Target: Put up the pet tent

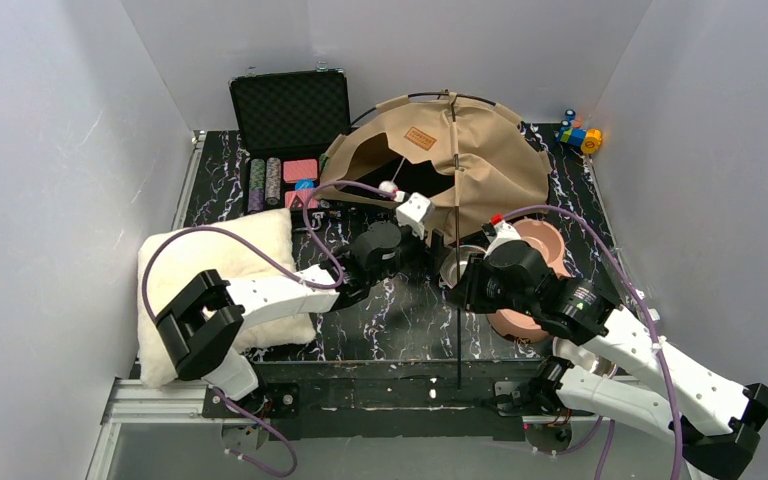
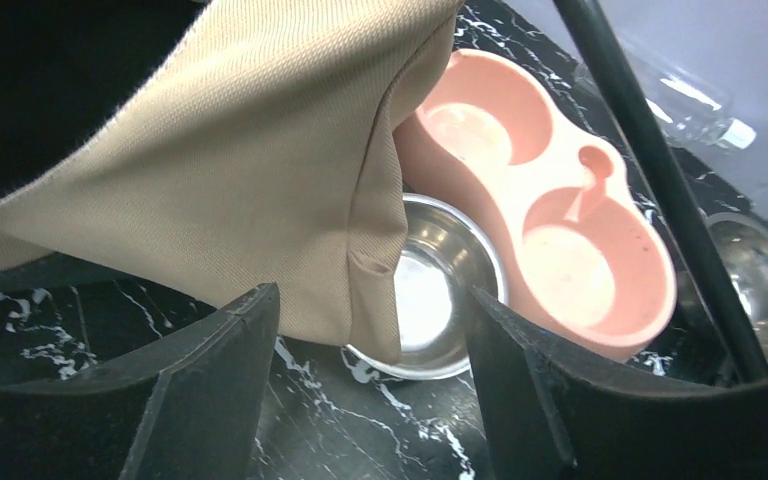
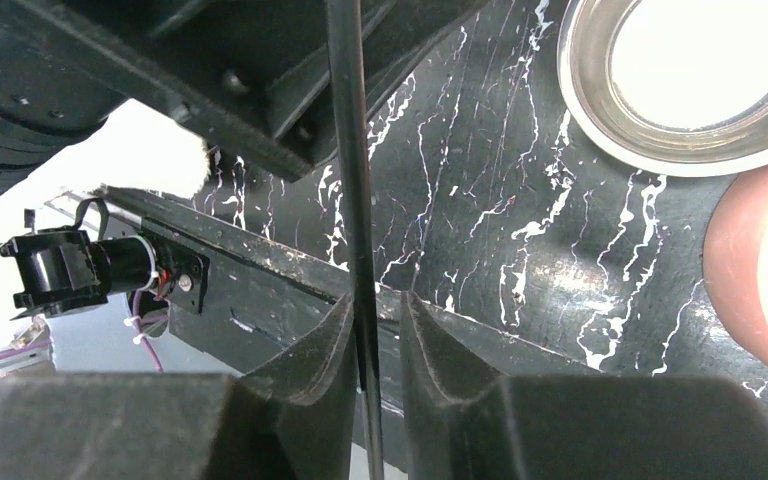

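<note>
pet tent [image 1: 490,165], tan, sagging; brown label patch [image 1: 420,138]

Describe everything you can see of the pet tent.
The tent is tan canvas, half raised and sagging at the back centre of the table. Thin black poles arch over it; one pole runs straight down to the near edge, closely flanked by the right fingers. A brown label sits near the top, a white pom-pom hangs in the dark doorway. Its hem lies between the open left fingers.

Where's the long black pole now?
Top view: the black pole runs from the pet tent down the table's centre to its near edge; the right fingers straddle it.
</note>
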`<move>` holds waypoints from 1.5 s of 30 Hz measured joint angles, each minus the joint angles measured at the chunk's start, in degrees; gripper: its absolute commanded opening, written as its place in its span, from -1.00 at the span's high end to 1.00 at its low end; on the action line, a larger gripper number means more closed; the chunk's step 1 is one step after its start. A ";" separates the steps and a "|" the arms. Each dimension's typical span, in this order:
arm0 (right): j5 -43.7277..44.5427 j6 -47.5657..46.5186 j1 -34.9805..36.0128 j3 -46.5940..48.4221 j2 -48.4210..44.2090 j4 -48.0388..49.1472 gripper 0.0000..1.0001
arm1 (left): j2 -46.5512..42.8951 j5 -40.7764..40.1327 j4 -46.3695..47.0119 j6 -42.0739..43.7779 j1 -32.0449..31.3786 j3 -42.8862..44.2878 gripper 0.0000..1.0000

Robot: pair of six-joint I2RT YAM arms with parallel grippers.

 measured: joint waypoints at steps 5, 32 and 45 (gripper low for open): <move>-0.17 0.46 0.00 0.00 -0.33 0.00 0.56 | 2.27 -2.58 -2.34 2.82 -0.96 3.15 -0.14; 4.92 1.36 0.00 0.52 2.91 0.87 0.97 | 5.38 -6.05 14.47 4.35 -6.93 -9.14 1.00; 9.79 -3.08 -3.58 5.20 8.81 9.31 0.97 | 2.71 -15.54 24.76 1.81 -16.22 -19.30 1.00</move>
